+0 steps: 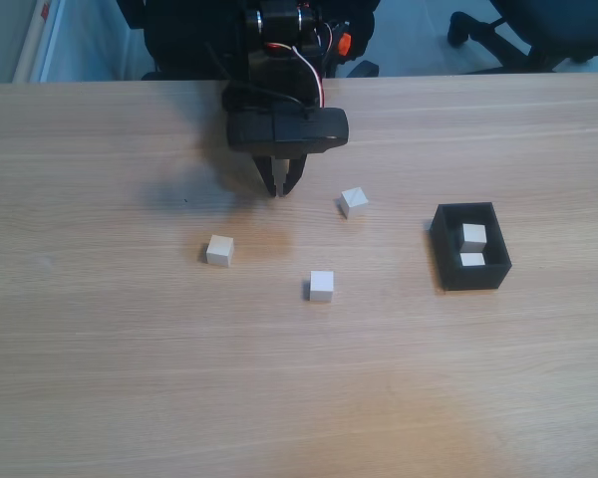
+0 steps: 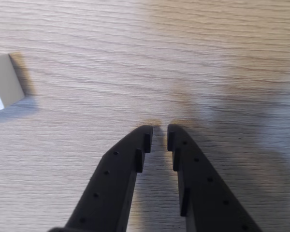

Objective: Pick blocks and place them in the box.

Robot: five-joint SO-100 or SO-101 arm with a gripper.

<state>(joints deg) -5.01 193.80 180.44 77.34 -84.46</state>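
- The worktop (image 1: pixel 130 378) nearest the fixed camera is a pale wood-grain laminate, smooth and flat, with fine parallel lines running across the picture.
- Three loose blocks are seen on it in the fixed view: a front block (image 1: pixel 322 286) nearest the camera, a left block (image 1: pixel 219 250) slightly farther, and a far block (image 1: pixel 353 201), turned at an angle to the grain.
- Each block is a small white-to-cream cube with plain matt faces and crisp edges; flat opposite faces are offered for a parallel pinch.
- The box (image 1: pixel 446 261) lies to the right of the blocks in the fixed view, well apart from them. It is black, open-topped, thick-walled and rectangular. Two stored blocks (image 1: pixel 473 237) are already held inside.
- The claw (image 1: pixel 280 189) hangs over bare worktop beyond the loose blocks. The claw (image 2: pixel 159 136) is empty; its fingers are nearly together, with only a narrow gap left between the tips.
- The fingers (image 2: pixel 130 166) are black moulded plastic, tapered, with small holes along the flanks and stepped inner pads.
- A pale cube (image 2: pixel 5 87) is cut by the left edge of the wrist view; it is judged to be the far block.
- Judged step: approach to the next block. The fingers should be spread wider than a cube before descent, centred over it, and aligned square to two opposite faces.
- A skewed block should be matched by wrist rotation, otherwise it may be pushed aside.
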